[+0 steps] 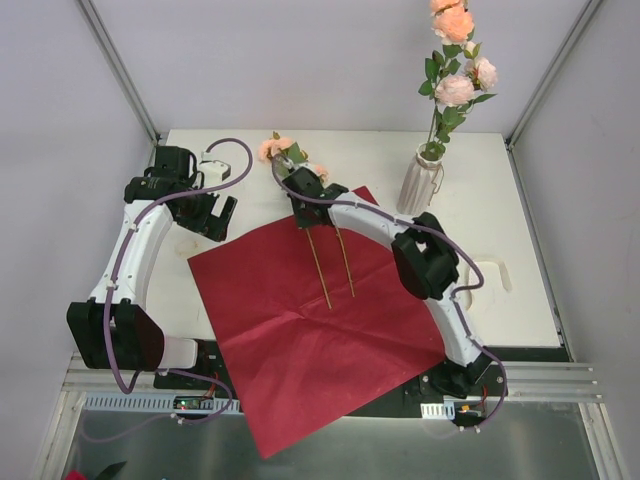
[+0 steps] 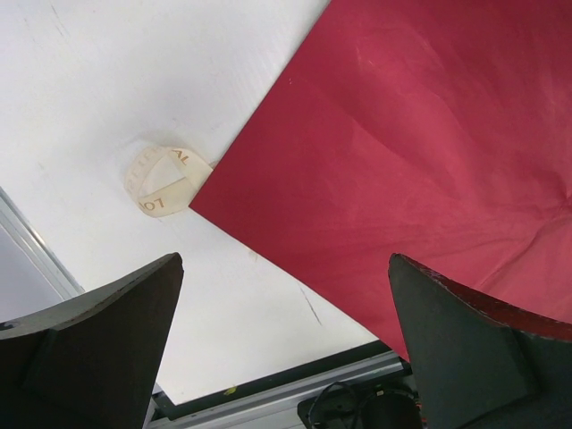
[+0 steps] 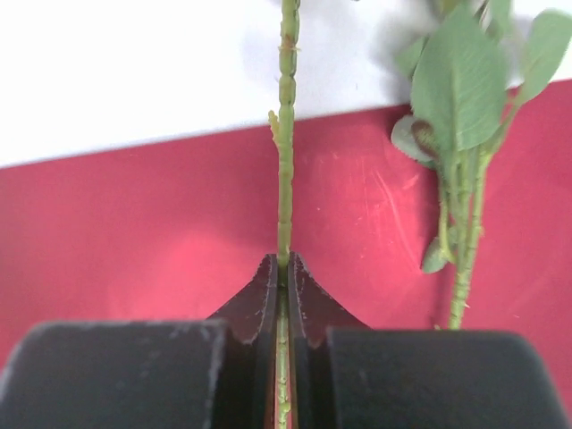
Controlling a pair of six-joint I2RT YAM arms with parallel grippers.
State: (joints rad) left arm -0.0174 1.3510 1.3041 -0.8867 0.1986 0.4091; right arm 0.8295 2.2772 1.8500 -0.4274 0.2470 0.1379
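Flower stem [image 3: 286, 161] pinched by right gripper [image 3: 283, 264], clear only wrist-side; left gripper [image 2: 284, 261] spread.

The left end effector [image 2: 284, 264] hung open above the white desk [image 2: 107, 80]. Its two dark wedge-shaped fingers [image 2: 98, 349] stood wide apart at 7 and 5 o'clock of the frame and held nothing. A large crimson sheet of creased paper [image 2: 420, 152] lay flat on the desk, filling the view from 12 round to 5 o'clock, with one corner pointing toward 9 o'clock. At about 10 o'clock from centre, a small cream loop of printed ribbon [image 2: 164, 181] lay just beside that corner. Whether it touched the sheet's edge could not be told. At 6 o'clock ran a grey metal rail [image 2: 268, 402], with a black cable [image 2: 357, 413] beside it.
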